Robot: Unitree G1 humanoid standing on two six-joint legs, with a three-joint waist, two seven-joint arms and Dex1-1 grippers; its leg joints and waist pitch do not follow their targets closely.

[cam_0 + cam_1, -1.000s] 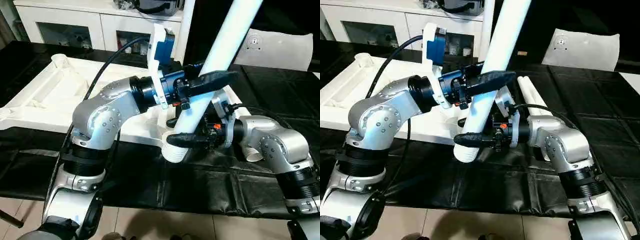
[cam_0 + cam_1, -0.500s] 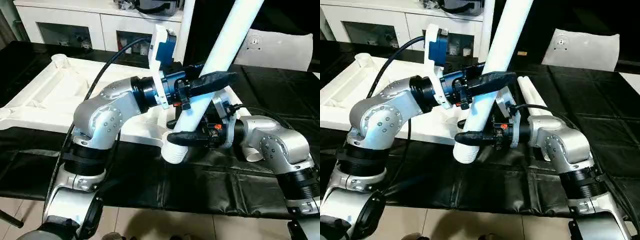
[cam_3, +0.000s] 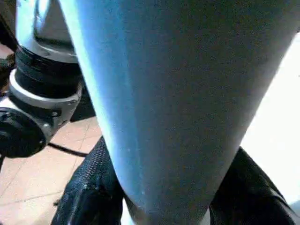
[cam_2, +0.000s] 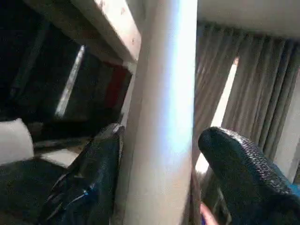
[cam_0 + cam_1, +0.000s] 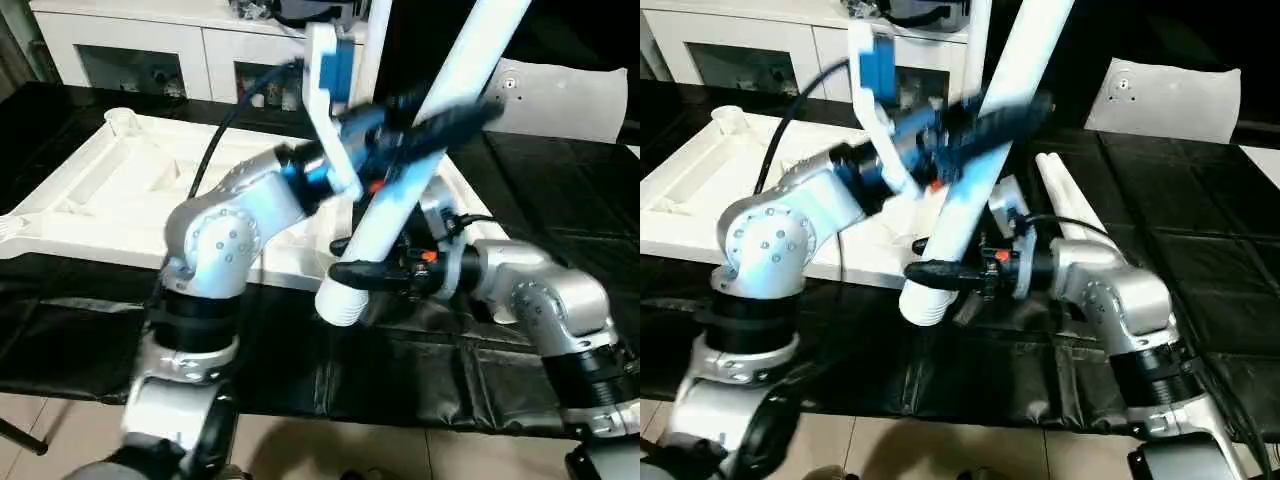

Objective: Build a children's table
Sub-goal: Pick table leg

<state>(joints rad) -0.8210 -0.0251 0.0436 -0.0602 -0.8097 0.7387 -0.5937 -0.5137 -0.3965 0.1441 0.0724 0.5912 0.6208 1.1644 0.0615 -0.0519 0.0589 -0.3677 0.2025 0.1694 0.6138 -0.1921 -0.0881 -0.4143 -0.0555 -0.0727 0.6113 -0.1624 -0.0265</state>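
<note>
Risk of tapered leg [image 5: 420, 160] tipping away from tabletop [image 5: 120, 190] behind: right gripper [image 5: 365, 272] clamped near its threaded foot, left gripper [image 4: 154, 173] above standing slack, one finger [image 4: 243, 173] off it.

A worktop [image 5: 420, 380] covered in a black, creased sheet is carrying the parts here. The white square tabletop [image 5: 120, 195] is lying on its left part, underside up, its raised ribs running diagonally toward a round socket [image 5: 120, 121] at the far corner. To the right of the tabletop, two white tapered legs [image 5: 1065, 195] are lying side by side on the black sheet, pointing away from the robot. At the far right, a white chair-back-like panel [image 5: 1170, 97] is standing behind the worktop, well apart from the tabletop. Tiled floor [image 5: 290, 450] is showing below the worktop's near edge.
</note>
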